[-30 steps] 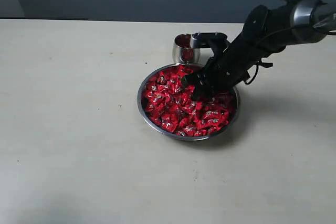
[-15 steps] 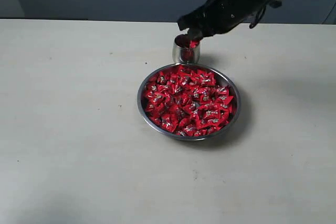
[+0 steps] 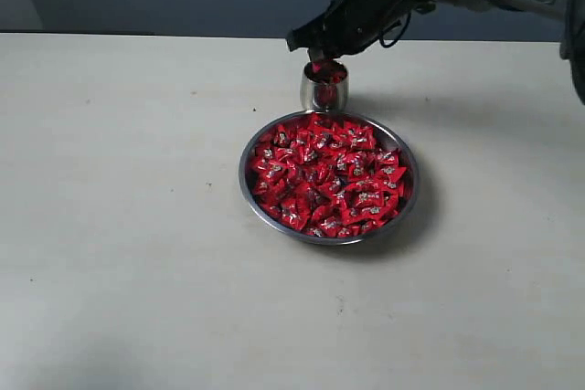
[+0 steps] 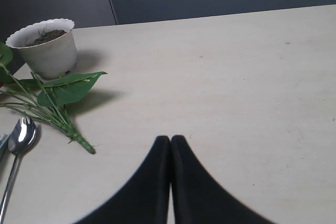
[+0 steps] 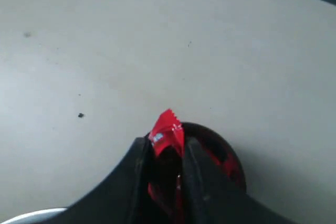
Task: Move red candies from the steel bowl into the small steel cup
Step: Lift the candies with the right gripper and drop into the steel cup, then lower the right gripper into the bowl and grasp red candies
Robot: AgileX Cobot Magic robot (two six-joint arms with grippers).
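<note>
A red foil-wrapped candy is being gripped by the narrowly set right pincer — the small shiny steel cup is sitting just beneath it, beside the wide, candy-heaped steel bowl on the worktop.

Mostly hidden behind jaws: small steel cup; spoon handle cut off at edge.

Right end effector — directly above small steel cup.
</note>
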